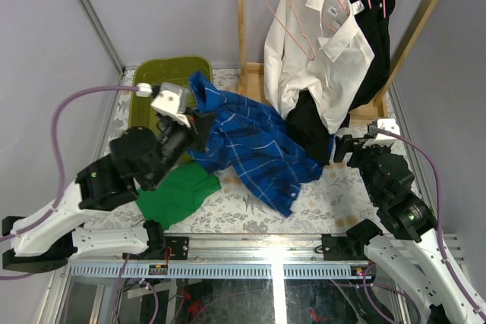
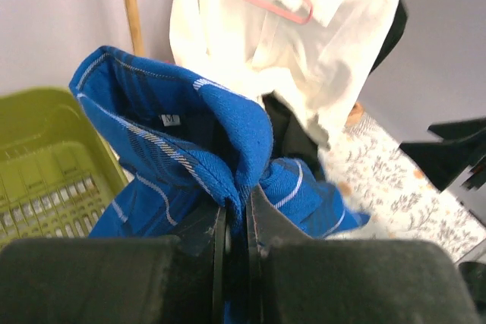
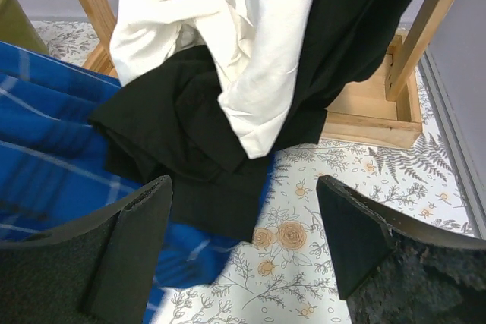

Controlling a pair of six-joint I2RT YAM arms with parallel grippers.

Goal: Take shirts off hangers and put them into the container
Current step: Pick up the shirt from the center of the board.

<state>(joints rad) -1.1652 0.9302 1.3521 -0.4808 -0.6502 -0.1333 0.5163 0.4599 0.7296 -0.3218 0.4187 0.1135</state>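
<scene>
The blue check shirt (image 1: 250,146) is held up above the table, off any hanger. My left gripper (image 1: 199,121) is shut on a fold near its collar (image 2: 175,134), lifting it beside the olive container (image 1: 163,70). The jaws (image 2: 235,214) pinch the blue fabric tightly. A white shirt (image 1: 319,58) hangs on a pink hanger (image 1: 292,20) from the rack, with a black shirt (image 1: 376,28) behind it and another black shirt (image 1: 307,123) drooping below. My right gripper (image 1: 351,147) stands open above the table, its fingers empty, just right of the black hem (image 3: 182,134).
A flat green cloth (image 1: 178,191) lies near the left arm's base. The wooden rack frame (image 1: 243,20) and its base (image 3: 372,111) stand at the back right. Purple walls close in both sides. The floral tablecloth (image 1: 334,195) shows in front of the right arm.
</scene>
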